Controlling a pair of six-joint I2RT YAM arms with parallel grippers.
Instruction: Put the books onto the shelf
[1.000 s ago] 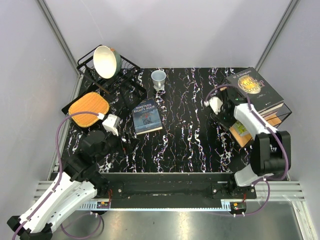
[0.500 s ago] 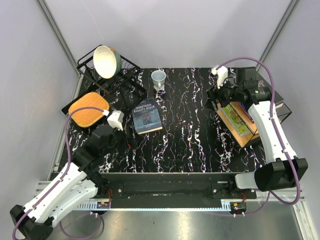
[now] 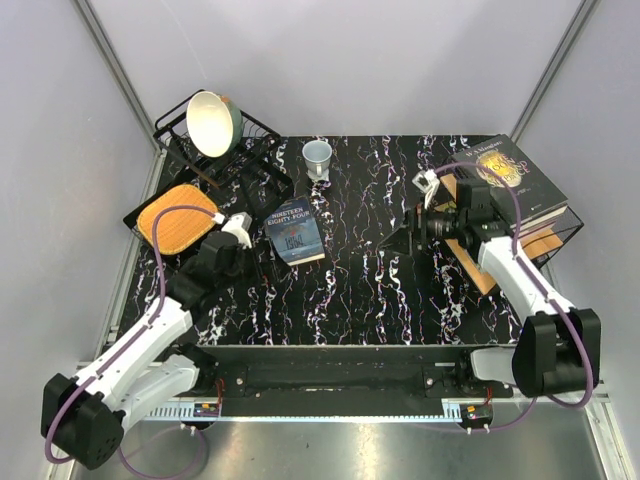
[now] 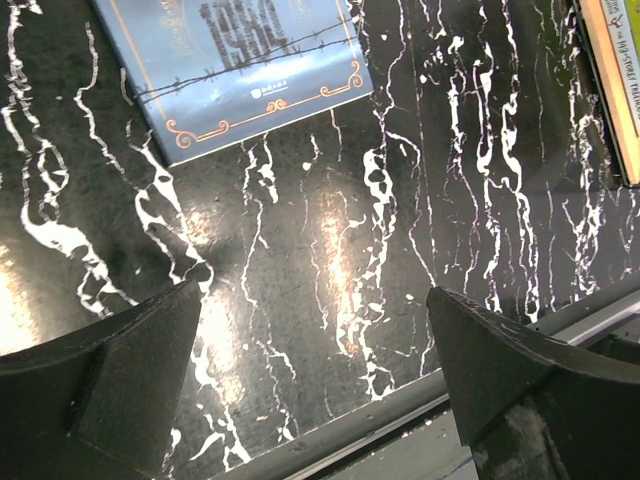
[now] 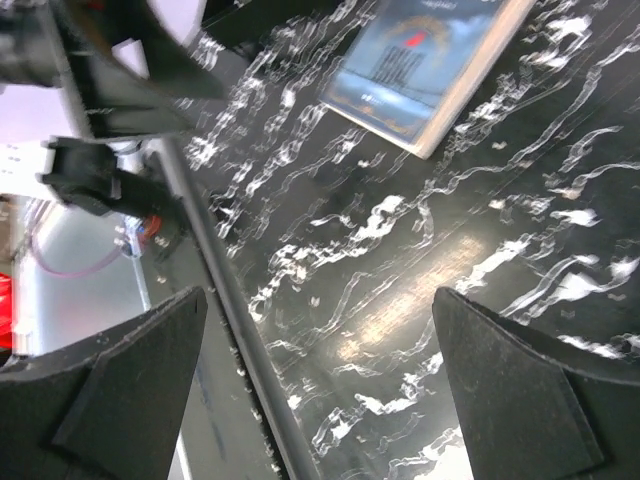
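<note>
**Black marbled tabletop: one paperback lies apart from the shelf, both hands empty**

A black tabletop (image 3: 370, 290) veined with white fills the space between pale grey walls. At its far left corner stands a black wire dish rack (image 3: 180, 150) with a cream bowl (image 3: 213, 122) propped on edge in it. Just in front of the rack lies a rounded orange-brown woven pad (image 3: 177, 218). A small pale cup (image 3: 317, 157) sits upright near the far edge.

The blue-grey paperback (image 3: 295, 231), titled "Nineteen Eighty-Four", lies flat and face up on the tabletop left of centre, well apart from the shelf. The shelf (image 3: 545, 240), light brown wooden boards on a thin black wire frame, stands at the right edge. A black paperback with a gold disc (image 3: 510, 175) rests flat on its top board. The left wrist view catches a strip of a lime-green book (image 4: 625, 70) at its right border.

The left hand (image 4: 312, 300) hangs just beside the blue-grey paperback, on the woven-pad side, with its fingers spread wide and nothing between them. The right hand (image 5: 320, 295) is well above the tabletop just in front of the shelf, pointing towards the middle. Its fingers are likewise spread wide and hold nothing.
</note>
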